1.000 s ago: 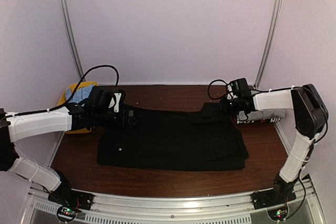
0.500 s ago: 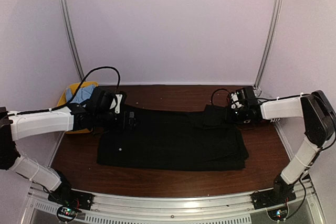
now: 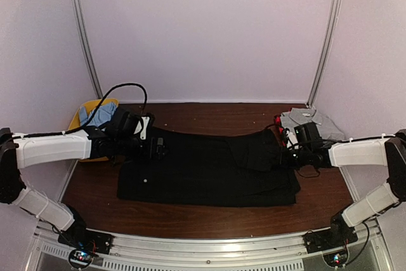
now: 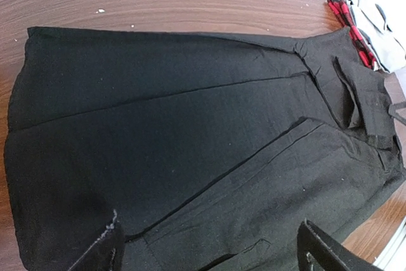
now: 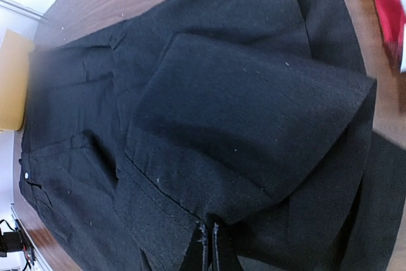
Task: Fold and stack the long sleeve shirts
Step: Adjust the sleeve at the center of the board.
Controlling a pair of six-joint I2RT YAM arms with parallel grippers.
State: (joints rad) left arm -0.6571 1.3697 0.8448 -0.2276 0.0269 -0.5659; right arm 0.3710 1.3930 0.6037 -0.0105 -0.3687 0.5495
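Note:
The black long sleeve shirt (image 3: pixel 203 172) lies spread flat across the brown table (image 3: pixel 209 113). My right gripper (image 3: pixel 285 151) is shut on the edge of its sleeve (image 5: pixel 247 125), which is lifted and folded over the shirt's body; the fingers (image 5: pixel 204 249) pinch the cloth. My left gripper (image 3: pixel 157 147) is open over the shirt's left end, its fingers (image 4: pixel 320 252) wide apart above the fabric (image 4: pixel 177 131) and holding nothing. The grey shirt (image 3: pixel 309 118) lies folded at the back right and also shows in the left wrist view (image 4: pixel 380 26).
A yellow basket (image 3: pixel 89 111) holding light blue cloth stands at the back left corner. A red and black item (image 3: pixel 280 123) lies beside the grey shirt. White walls and metal rails close in the table on three sides.
My right gripper has moved nearer and to the right, drawing the black sleeve over the shirt's body. The grey shirt behind it has come into view. The left arm has barely moved.

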